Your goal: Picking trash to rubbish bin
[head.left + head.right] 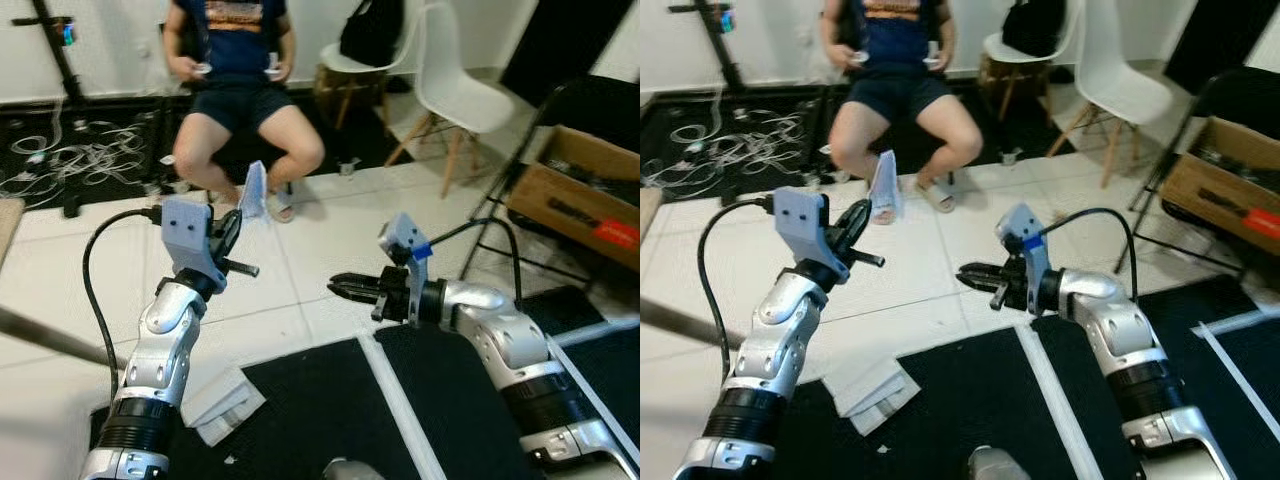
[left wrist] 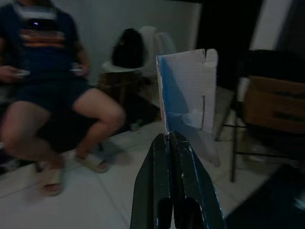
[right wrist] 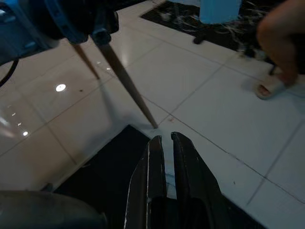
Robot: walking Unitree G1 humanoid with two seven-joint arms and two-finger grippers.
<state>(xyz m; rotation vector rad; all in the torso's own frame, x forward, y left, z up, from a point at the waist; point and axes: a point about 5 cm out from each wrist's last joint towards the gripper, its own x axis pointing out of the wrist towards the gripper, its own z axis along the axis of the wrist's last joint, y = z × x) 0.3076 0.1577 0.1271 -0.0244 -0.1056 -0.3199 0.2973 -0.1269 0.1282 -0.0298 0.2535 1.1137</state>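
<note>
My left gripper (image 1: 236, 222) is raised at the left and shut on a flattened blue-and-white carton (image 1: 254, 189), which stands up above its fingertips. In the left wrist view the carton (image 2: 187, 90) rises from between the closed fingers (image 2: 157, 162). My right gripper (image 1: 336, 287) is held out over the white tiles in the middle, pointing left, shut with nothing in it; its wrist view shows the fingers (image 3: 186, 167) almost together over the edge of a black mat. A crumpled white paper (image 1: 226, 401) lies on the floor beside my left arm.
A person (image 1: 240, 90) sits on a chair straight ahead, feet on the tiles. A white chair (image 1: 455, 90) and a cardboard box (image 1: 585, 190) stand to the right, with a black metal frame (image 1: 500, 200) between. Black mats (image 1: 320, 410) with white tape cover the near floor. Cables (image 1: 90, 150) lie far left.
</note>
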